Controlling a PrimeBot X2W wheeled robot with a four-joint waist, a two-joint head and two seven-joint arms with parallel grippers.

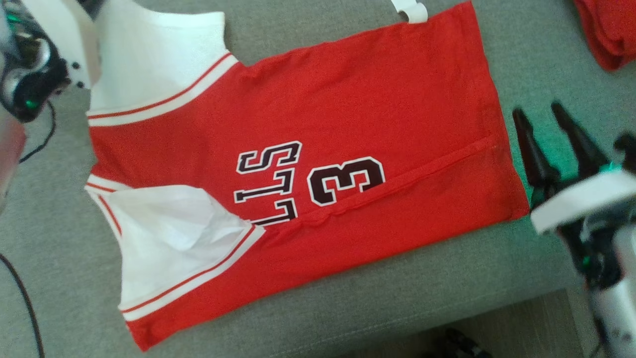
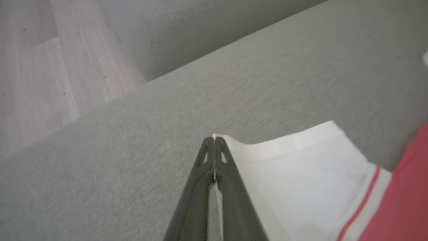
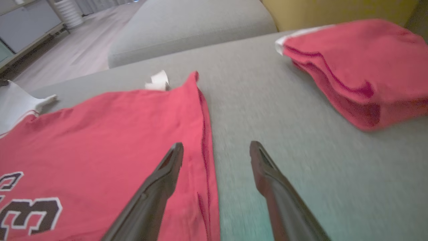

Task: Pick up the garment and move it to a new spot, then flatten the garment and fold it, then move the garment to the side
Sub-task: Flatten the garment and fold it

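The garment is a red jersey with white sleeves and dark lettering, lying spread on the grey couch cushion. In the left wrist view my left gripper is shut on the edge of a white sleeve, and a sliver of white cloth shows between the fingers. That sleeve rises toward the left wrist at the top left of the head view. My right gripper stands open just right of the garment's hem, with nothing in it. In its own view the right gripper straddles the hem of the garment.
A folded red garment lies on the cushion at the far right. A white tag sticks out at the jersey's far edge. The cushion's front edge drops to wooden floor. A dark cable hangs at the left.
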